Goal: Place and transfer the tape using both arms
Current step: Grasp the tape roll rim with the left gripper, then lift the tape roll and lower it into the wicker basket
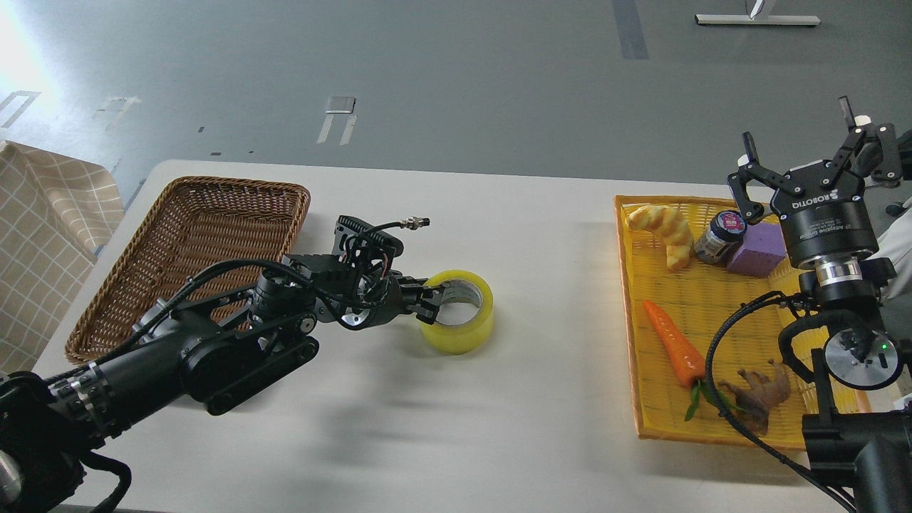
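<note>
The tape [464, 335], a yellowish roll with a grey-white core, lies flat with its hole up near the middle of the white table [499, 427]. My left gripper [436, 299] reaches in from the left and is shut on the roll's left wall, one finger inside the ring and one outside. I cannot tell whether the roll touches the table. My right gripper [798, 125] is open and empty. It points up and away, raised above the far right corner of the yellow tray [712, 299].
A brown wicker basket [214, 235] stands at the back left, beside my left arm. The yellow tray holds a bread piece [666, 231], a dark jar [721, 235], a purple block [757, 249], a carrot [673, 342] and a brown figure [759, 392]. A checkered cloth [43, 235] lies left of the table.
</note>
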You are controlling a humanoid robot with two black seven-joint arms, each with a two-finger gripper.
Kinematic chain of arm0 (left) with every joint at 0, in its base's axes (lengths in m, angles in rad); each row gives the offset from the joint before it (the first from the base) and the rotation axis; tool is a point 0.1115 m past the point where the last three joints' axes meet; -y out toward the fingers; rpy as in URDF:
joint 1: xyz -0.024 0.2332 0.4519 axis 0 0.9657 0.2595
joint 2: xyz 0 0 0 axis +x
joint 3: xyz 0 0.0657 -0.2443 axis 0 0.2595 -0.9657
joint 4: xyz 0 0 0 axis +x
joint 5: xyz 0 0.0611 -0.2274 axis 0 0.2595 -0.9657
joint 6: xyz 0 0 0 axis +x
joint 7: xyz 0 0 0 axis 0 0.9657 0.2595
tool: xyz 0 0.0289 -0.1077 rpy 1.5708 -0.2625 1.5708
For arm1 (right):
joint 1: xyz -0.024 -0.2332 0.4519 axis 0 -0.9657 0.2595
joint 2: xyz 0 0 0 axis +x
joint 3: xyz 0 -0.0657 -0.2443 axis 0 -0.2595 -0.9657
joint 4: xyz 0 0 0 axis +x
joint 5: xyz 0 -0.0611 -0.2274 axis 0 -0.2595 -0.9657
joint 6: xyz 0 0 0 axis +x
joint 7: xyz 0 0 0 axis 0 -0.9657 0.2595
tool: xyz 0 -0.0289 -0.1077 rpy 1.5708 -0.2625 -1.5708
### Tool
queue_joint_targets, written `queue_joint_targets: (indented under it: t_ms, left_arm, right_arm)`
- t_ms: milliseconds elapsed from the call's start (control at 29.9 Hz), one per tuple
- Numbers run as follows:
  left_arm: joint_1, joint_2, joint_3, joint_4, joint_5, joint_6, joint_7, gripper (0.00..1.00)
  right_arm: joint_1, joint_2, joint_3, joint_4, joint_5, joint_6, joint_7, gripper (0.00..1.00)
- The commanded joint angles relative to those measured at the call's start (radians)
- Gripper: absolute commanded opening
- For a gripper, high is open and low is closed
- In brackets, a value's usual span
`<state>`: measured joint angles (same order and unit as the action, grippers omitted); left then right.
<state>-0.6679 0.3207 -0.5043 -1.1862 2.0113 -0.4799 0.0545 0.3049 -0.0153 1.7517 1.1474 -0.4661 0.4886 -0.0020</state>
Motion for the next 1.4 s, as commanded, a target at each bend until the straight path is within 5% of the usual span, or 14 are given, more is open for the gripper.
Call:
queue_joint_targets:
  t_ms: [0,334,535,869,1103,1370]
  left_arm:
    - [-0.018,0.011,-0.014,-0.021,-0.009,0.001,-0.001,0.0]
    - [-0.255,0.165,-0.017,-0.115,-0.218,-0.002,-0.002,0.0]
    - [-0.312,0.311,-0.01,-0.112,-0.25,-0.003,-0.096,0.0]
    - [-0.273,0.557,0.0,-0.104,-0.243,0.012,-0.182,0.0]
    - [-0.142,0.687,0.0,-0.101,-0.201,0.102,-0.263,0.0]
    - [-0.046,0.722,0.001,-0.059,-0.193,0.152,-0.289,0.0]
  right_arm:
    - [0.0,0.0,0.0,0.002,0.0,0.0,0.0,0.99]
    - [0.0,0.0,0.0,0.002,0.0,0.0,0.0,0.99]
    - [0.0,0.0,0.0,0.002,0.001,0.0,0.0,0.99]
    - [0.0,0.002,0.0,0.002,0.001,0.0,0.007,0.99]
    - [-0.001,0.002,0.0,0.0,0.001,0.0,0.005,0.99]
    - [-0.007,0.002,0.0,0.0,0.001,0.0,0.007,0.99]
